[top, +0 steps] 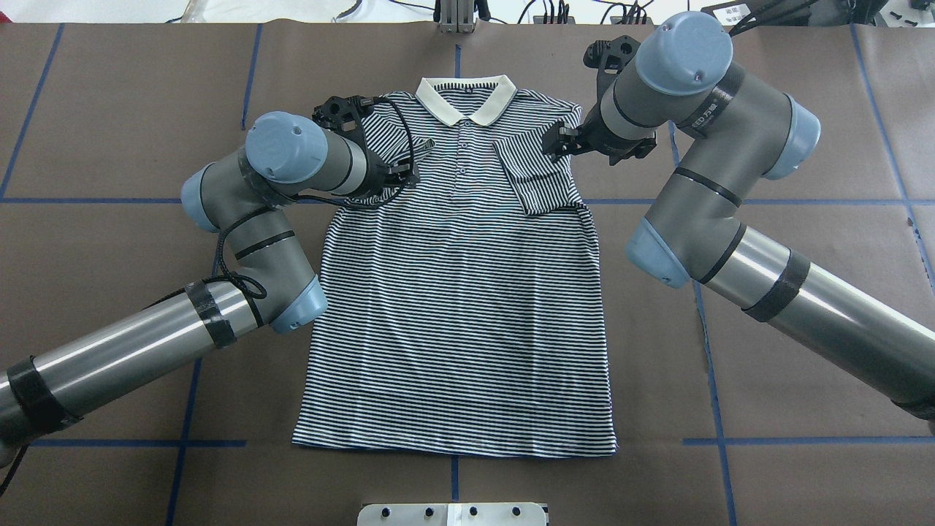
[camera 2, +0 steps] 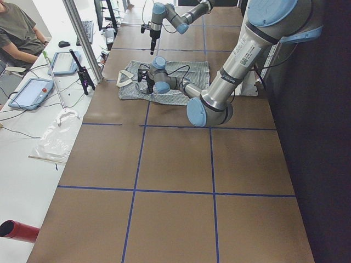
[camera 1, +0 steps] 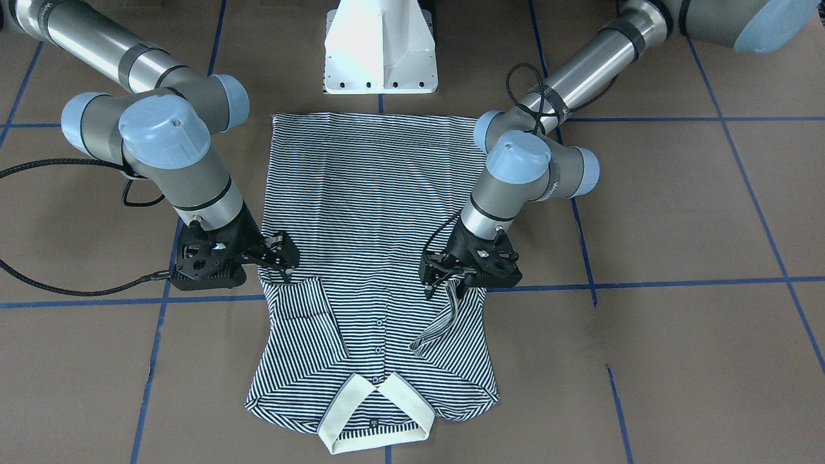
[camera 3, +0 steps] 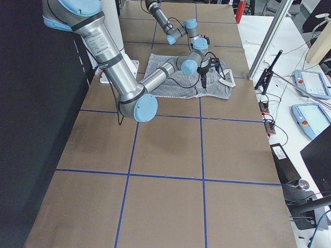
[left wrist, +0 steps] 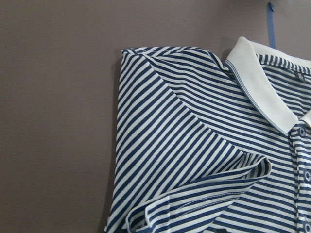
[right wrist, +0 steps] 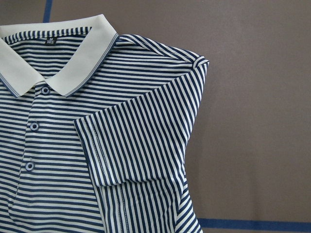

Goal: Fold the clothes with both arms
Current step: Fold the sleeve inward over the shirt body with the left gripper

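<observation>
The striped polo shirt (top: 460,307) lies flat and face up on the brown table, with its cream collar (top: 465,98) at the far edge. My left gripper (camera 1: 441,287) is low over the shirt's shoulder. It looks shut on the sleeve (camera 1: 435,322), which hangs from it in a raised strip folded inward. My right gripper (camera 1: 287,274) hovers higher and looks open and empty. It is just above the other sleeve (top: 537,175), which lies flat, folded over the chest. No fingers show in either wrist view.
The white pedestal base (camera 1: 380,51) stands at the shirt's hem end. Blue tape lines (top: 102,200) cross the table. A side bench holds tablets (camera 2: 33,93), and a seated person (camera 2: 19,33) is beyond the collar end.
</observation>
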You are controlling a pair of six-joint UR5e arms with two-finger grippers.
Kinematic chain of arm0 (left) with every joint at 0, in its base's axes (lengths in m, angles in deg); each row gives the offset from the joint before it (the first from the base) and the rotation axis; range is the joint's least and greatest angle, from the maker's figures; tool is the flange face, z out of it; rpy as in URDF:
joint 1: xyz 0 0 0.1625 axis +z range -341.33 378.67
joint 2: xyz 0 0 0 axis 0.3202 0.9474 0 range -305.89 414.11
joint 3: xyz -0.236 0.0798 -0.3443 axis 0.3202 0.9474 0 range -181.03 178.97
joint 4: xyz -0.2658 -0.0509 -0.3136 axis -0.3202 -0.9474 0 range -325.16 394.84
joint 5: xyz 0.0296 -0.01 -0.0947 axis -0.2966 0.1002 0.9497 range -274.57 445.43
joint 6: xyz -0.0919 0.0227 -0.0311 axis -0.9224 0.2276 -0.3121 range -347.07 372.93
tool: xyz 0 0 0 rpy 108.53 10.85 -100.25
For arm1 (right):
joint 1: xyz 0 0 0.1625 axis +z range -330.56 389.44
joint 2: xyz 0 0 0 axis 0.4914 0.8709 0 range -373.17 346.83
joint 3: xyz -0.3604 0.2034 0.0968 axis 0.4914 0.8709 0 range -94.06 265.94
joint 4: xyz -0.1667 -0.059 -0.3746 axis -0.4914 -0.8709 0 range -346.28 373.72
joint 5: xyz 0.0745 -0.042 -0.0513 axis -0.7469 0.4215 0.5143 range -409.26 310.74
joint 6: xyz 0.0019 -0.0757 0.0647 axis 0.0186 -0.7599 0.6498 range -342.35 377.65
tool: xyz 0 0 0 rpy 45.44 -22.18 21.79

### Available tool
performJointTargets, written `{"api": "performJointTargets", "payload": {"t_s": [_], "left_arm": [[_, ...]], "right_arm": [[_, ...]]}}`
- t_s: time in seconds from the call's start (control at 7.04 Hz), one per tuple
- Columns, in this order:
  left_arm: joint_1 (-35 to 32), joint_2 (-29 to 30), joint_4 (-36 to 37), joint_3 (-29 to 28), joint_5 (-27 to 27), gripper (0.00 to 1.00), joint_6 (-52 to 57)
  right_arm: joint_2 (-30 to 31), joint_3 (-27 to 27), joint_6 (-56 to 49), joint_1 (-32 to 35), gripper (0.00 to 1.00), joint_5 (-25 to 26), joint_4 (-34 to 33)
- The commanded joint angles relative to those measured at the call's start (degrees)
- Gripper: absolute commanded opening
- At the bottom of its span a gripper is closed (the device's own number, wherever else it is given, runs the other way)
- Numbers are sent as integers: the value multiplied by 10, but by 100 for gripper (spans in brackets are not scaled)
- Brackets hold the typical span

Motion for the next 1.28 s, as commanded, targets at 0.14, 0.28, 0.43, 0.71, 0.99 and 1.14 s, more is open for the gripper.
{"api": "performJointTargets", "payload": {"t_s": [0.14,0.28,0.43,0.71,0.99,1.14], "left_arm": [[12,-33,51,92,3,68,7],[11,-67,80,146,22,88,10],[5,-100,116,207,37,99,20],[2,-157,215,317,40,99,36],[0,-202,232,373,35,100,56],[-3,-199,237,393,35,100,38]], "right_arm": [[0,-1,6,1,100,-30,-2],[13,-15,7,0,100,-32,1],[46,-68,48,-11,100,-39,-2],[153,-204,159,-74,100,-41,-3],[240,-278,231,-214,100,95,4],[265,-305,308,-296,100,182,4]]}}
